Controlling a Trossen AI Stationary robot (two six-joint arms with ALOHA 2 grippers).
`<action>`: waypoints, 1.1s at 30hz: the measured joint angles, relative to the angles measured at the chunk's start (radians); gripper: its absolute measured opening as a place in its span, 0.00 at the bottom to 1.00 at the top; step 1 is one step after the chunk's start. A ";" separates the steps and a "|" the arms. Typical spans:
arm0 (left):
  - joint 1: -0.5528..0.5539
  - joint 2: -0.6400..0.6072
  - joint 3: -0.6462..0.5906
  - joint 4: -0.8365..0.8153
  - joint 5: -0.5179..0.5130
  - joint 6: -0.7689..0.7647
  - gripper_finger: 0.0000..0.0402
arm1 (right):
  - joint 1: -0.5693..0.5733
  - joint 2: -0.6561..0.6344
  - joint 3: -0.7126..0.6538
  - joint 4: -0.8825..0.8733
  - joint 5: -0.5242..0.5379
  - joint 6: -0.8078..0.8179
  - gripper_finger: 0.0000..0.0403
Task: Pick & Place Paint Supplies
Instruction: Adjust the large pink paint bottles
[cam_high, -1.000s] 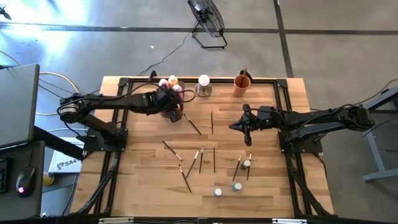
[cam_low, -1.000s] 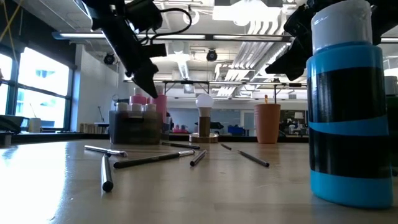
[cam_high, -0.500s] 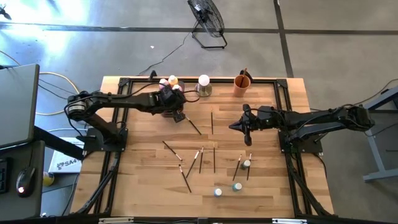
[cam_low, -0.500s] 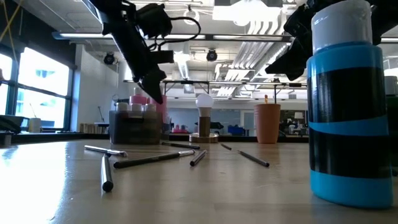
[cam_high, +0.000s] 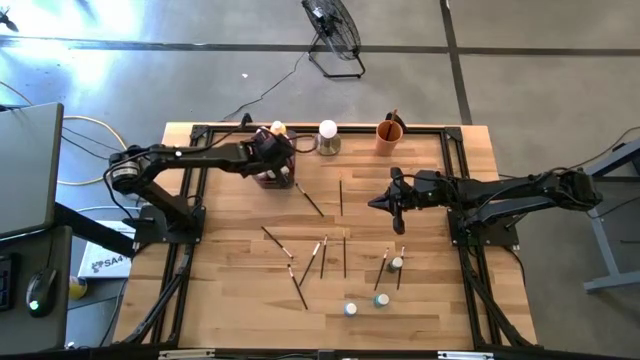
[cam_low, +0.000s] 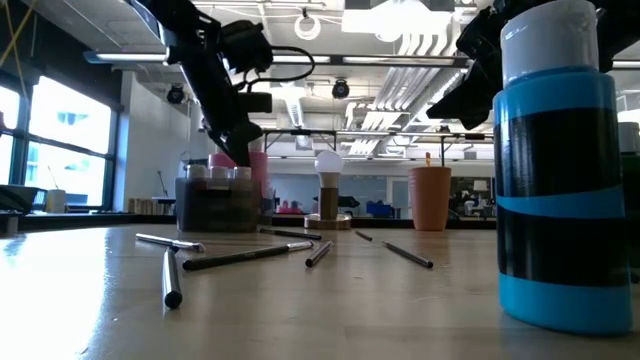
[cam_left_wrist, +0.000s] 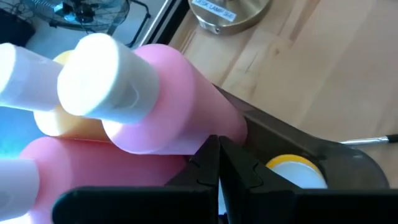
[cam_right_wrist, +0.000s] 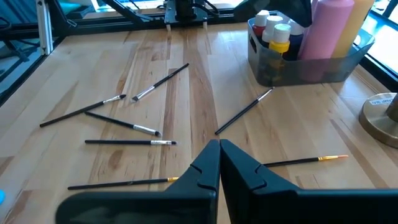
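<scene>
Left gripper (cam_high: 283, 172) closed and empty, poised over grey tray (cam_right_wrist: 305, 67) at upper centre-left of high view, fingertips pressed together just above pink bottles (cam_left_wrist: 174, 118) and a yellow one (cam_left_wrist: 68, 127). Small pale-capped bottles (cam_right_wrist: 273, 31) standing in same tray. Right gripper (cam_high: 383, 203) closed, holding nothing, hanging right of centre above bare wood. Paintbrushes (cam_high: 322, 256) scattered across middle of table (cam_high: 230, 290); three tiny bottles (cam_high: 381, 300) standing lower right of centre. Brass base (cam_left_wrist: 231, 14) carrying a sticker, partly readable as "LAMP". White box (cam_high: 100, 262) at lower left marked "SA4". Blue-banded bottle (cam_low: 556, 170) filling right of low view.
</scene>
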 joint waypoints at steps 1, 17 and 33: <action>0.005 0.000 0.000 0.002 0.001 0.001 0.00 | 0.000 0.000 0.000 0.000 0.000 0.000 0.01; 0.062 0.057 -0.001 0.091 0.070 0.037 0.00 | 0.000 0.000 0.000 -0.013 0.047 0.000 0.01; 0.088 0.063 -0.001 0.130 0.098 0.041 0.00 | 0.000 0.000 0.000 -0.014 0.048 0.000 0.01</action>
